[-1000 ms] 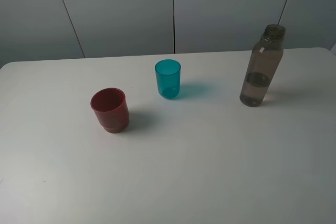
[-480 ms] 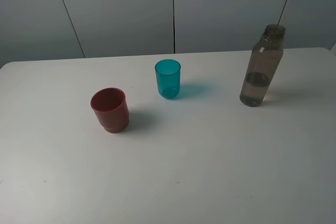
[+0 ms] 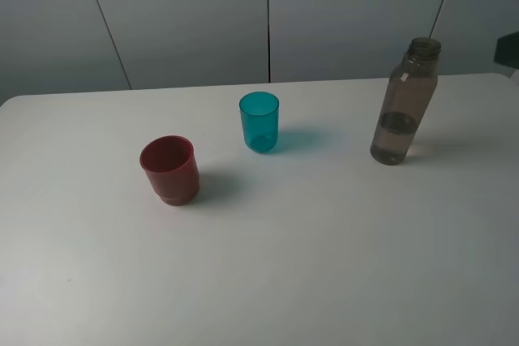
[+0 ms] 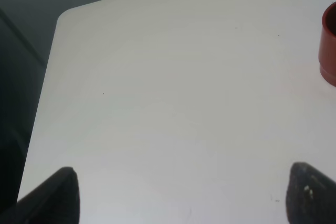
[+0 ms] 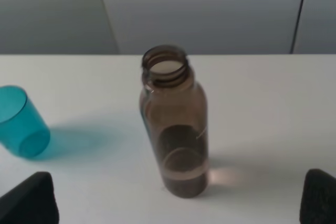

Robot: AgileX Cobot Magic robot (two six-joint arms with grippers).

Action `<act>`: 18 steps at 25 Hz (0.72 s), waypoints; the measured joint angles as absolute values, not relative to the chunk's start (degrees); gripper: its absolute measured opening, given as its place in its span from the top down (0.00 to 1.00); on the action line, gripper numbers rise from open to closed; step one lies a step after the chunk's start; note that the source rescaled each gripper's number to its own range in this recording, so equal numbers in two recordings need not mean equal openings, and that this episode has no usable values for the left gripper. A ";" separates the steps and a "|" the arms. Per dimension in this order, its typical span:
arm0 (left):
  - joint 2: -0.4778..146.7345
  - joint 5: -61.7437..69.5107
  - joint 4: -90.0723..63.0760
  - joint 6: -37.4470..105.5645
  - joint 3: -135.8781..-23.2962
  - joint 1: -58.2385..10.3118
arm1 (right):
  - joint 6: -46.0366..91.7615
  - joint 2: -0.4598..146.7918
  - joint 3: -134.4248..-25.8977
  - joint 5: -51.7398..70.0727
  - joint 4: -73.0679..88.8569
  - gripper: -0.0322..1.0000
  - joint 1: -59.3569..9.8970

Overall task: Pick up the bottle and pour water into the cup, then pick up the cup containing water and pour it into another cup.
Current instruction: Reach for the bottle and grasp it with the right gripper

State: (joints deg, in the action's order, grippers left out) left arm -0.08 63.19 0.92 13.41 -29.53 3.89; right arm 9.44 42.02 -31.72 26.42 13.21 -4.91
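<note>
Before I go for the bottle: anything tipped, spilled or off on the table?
Nothing stands out. The bottle, the teal cup and the red cup all stand upright and apart on the table, with no puddle visible.

Jaws opened wide
The left gripper [image 4: 181, 195] and right gripper [image 5: 173, 203] are held with fingertips far apart.

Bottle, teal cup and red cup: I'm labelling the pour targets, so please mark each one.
bottle [image 3: 401, 111], exterior high view, middle of its body.
teal cup [image 3: 261, 131], exterior high view, middle of its side wall.
red cup [image 3: 173, 184], exterior high view, outer side wall.
</note>
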 joint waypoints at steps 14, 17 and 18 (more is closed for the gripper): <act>-0.08 63.19 0.92 13.41 -29.53 3.89 | 9.67 64.06 -22.60 2.07 14.33 0.00 -14.18; -0.08 63.19 0.92 13.41 -29.53 3.89 | 9.24 68.71 -21.68 -3.80 14.33 0.00 -14.18; -0.08 63.19 0.92 13.41 -29.53 3.89 | 9.09 70.25 -21.03 -5.30 14.33 0.00 -14.18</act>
State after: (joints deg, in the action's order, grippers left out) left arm -0.08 63.19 0.92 13.41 -29.53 3.89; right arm 9.09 70.25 -21.03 -5.30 14.33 -14.18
